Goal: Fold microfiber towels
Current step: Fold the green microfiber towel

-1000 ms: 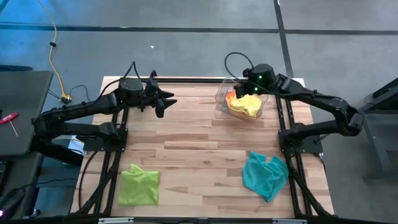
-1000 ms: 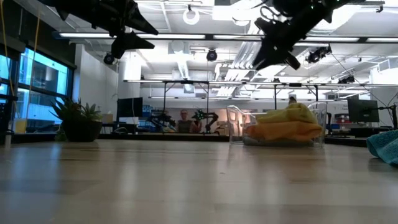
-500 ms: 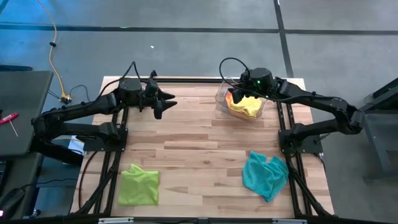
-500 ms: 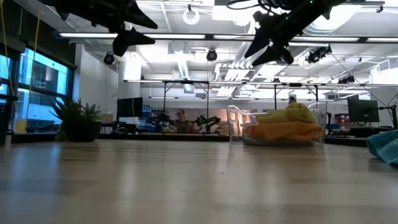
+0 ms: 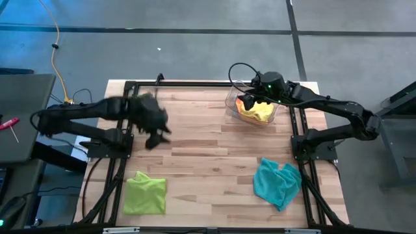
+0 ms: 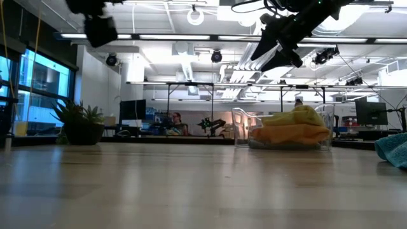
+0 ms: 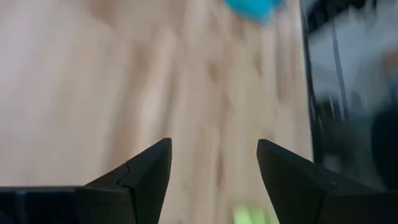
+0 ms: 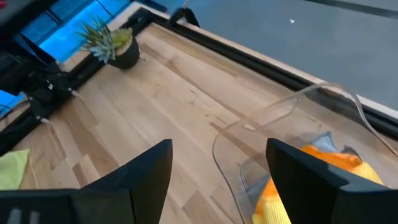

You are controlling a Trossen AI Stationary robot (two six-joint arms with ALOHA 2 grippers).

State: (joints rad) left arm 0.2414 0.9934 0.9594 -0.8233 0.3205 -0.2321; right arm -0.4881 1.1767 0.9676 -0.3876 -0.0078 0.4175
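Observation:
Two microfiber towels lie flat near the front edge: a lime green one [image 5: 144, 193] at the left and a crumpled teal one [image 5: 277, 183] at the right. A yellow towel [image 5: 259, 109] and an orange one [image 8: 323, 158] lie in the clear bin [image 5: 233, 99] at the far right. My right gripper [image 8: 217, 168] hangs open above the bin's left rim, nothing between its fingers. My left gripper [image 5: 158, 136] is open over bare wood left of the table's middle, tipped downward and blurred.
A small potted plant [image 8: 112, 40] stands at the far left corner. Black frame rails [image 5: 123, 162] run along both side edges. Bare wood [image 5: 208, 149] stretches between the two flat towels and the bin. A person sits far off in the room behind [image 6: 175, 121].
My left gripper has swung from the far edge toward the near edge and tipped downward, most of it in the last half second. My right gripper has opened above the bin and shifted slightly toward the left. The towels have not moved.

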